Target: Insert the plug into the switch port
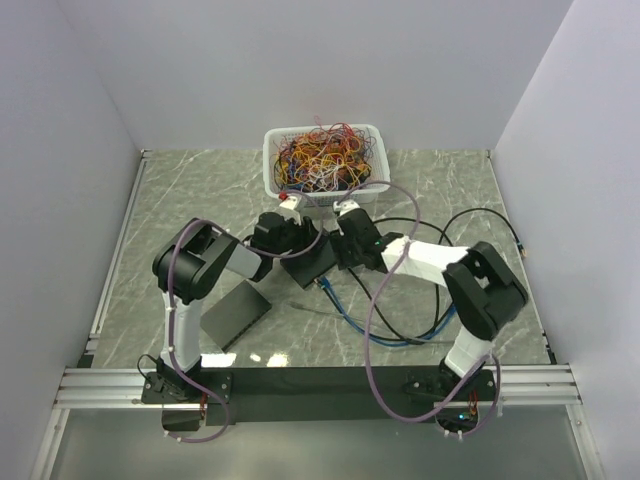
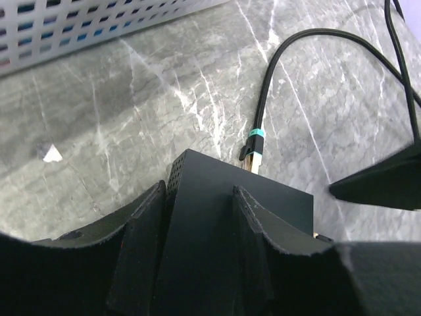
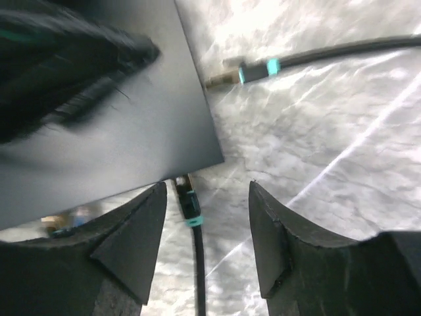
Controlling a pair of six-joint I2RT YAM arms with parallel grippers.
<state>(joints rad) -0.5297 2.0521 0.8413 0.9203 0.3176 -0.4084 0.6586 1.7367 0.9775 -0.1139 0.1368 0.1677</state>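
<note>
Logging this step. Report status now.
Left end effector clamped on switch. Right end effector open, astride plug. Plug at switch edge, seating unconfirmed. Second plug close by, not blocking.

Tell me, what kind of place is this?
Probably a robot test lab: a left arm and right arm bolted by a marble-look table, plain white walls boxing it in, and a basket of tangled wires.

Black switch [image 2: 223, 197], teal-banded plug [image 2: 255, 148], grey marbled table [image 2: 164, 99]
</note>
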